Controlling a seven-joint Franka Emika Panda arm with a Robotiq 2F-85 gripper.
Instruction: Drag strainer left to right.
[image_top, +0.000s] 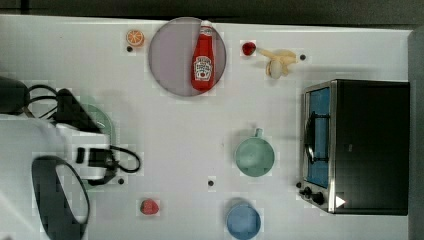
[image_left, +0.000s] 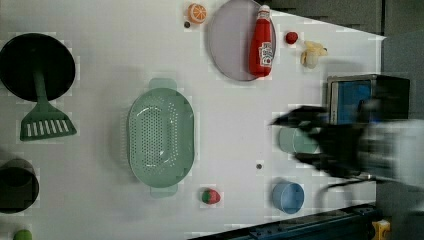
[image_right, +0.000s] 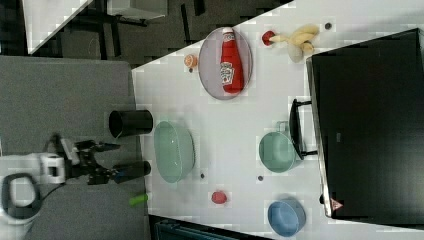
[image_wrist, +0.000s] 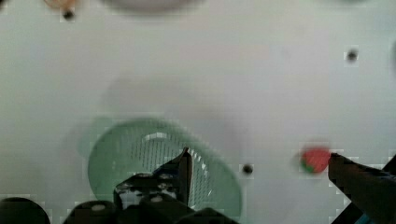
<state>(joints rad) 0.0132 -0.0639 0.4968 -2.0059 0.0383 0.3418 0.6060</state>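
White bench (image_left: 100, 30) | strainer (image_left: 160, 136) near the left view's left-centre, long axis running up-down in the left view | pincer (image_wrist: 259, 170) wide open, empty, hovering above strainer's rim, one finger over the holes.

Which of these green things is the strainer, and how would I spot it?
In the left view, start at the grey plate with the ketchup bottle lying on it, then look down and to the left view's left across the white table. The strainer is the big oval mint-green basin there. Unlike the small round green cup, it has rows of tiny holes and a tab handle at each end.
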